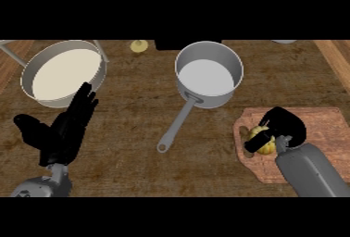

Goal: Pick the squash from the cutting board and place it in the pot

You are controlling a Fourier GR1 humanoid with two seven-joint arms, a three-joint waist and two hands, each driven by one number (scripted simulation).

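Yellow squash (264, 140) (boarded) under right hand (287, 124).

Brown table (137, 139) carries: grey pot (209, 74) at centre, long handle toward near edge; wide pan (63, 73) far left; cutting board (314, 122) near right; small yellow item (139, 45) at far edge.
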